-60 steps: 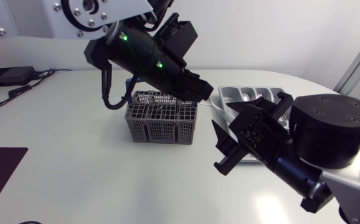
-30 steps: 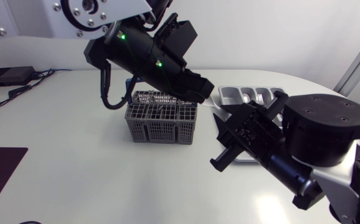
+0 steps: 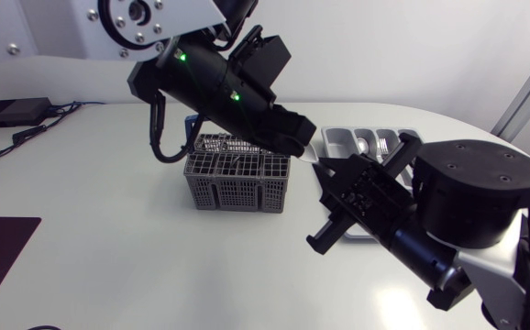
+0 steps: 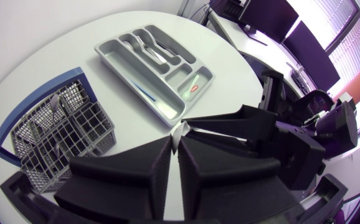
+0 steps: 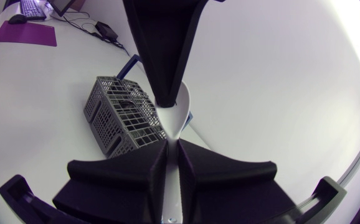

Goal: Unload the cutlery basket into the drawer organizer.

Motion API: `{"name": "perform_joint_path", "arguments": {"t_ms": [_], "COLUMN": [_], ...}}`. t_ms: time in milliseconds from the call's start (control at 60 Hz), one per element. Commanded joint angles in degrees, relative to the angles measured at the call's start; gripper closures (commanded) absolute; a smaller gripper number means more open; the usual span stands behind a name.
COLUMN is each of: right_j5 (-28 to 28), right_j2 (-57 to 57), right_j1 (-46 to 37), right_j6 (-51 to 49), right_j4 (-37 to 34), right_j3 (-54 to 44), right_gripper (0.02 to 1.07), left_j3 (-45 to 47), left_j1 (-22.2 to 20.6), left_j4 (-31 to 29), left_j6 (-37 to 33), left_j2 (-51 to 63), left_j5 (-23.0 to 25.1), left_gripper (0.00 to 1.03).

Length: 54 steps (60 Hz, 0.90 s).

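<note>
While the organizer (image 4: 167, 111) beyond the basket (image 3: 237, 179) holds cutlery (image 4: 155, 50), your left fingers (image 4: 124, 180) and right fingers (image 5: 118, 180) both pinch a white utensil (image 5: 177, 112) beside it.

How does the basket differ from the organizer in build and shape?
The basket is dark grey open mesh, while the organizer is pale grey with solid walls. The basket stands tall and boxy, while the organizer lies low and flat. Cutlery shows plainly in the organizer, but the basket's contents are hard to make out. Both are split into compartments and rest on the table.
</note>
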<state>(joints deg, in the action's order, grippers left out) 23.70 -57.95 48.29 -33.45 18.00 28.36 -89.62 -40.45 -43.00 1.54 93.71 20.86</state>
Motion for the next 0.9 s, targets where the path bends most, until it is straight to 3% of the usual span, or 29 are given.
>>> {"name": "perform_joint_path", "arguments": {"t_ms": [0,150,300,450,700,817,883], "right_j5": [0.47,0.38,-0.15,-4.10,-17.29,-21.68,-24.76], "right_j2": [-0.58,0.03,2.32,6.71,14.89,15.85,15.77], "right_j1": [0.13,0.13,-0.13,-2.24,-15.77,-20.87,-24.83], "right_j6": [-0.47,-0.83,-1.00,-1.53,-4.87,-6.98,-7.59], "right_j4": [0.19,-0.77,-3.76,-9.39,-18.61,-20.02,-20.46], "right_j3": [-1.03,-1.46,-1.64,-3.13,-5.07,-5.95,-6.12], "right_gripper": [1.01,1.01,1.01,1.01,1.01,1.01,1.01], "left_j3": [-1.25,-1.52,-2.49,-4.51,-2.92,-0.02,5.07], "left_j1": [0.72,1.51,3.80,9.86,17.42,16.98,13.82], "left_j4": [-0.24,-0.33,-0.15,-0.06,0.11,0.99,5.30], "left_j6": [1.45,1.54,0.39,-4.18,-14.20,-17.45,-21.76], "left_j2": [-0.11,-0.72,-2.04,-3.45,-2.22,-2.31,-3.36], "left_j5": [0.93,1.55,1.46,-0.21,-2.23,-5.13,-13.39], "left_gripper": [0.66,0.66,0.38,0.37,0.36,0.37,0.37]}}
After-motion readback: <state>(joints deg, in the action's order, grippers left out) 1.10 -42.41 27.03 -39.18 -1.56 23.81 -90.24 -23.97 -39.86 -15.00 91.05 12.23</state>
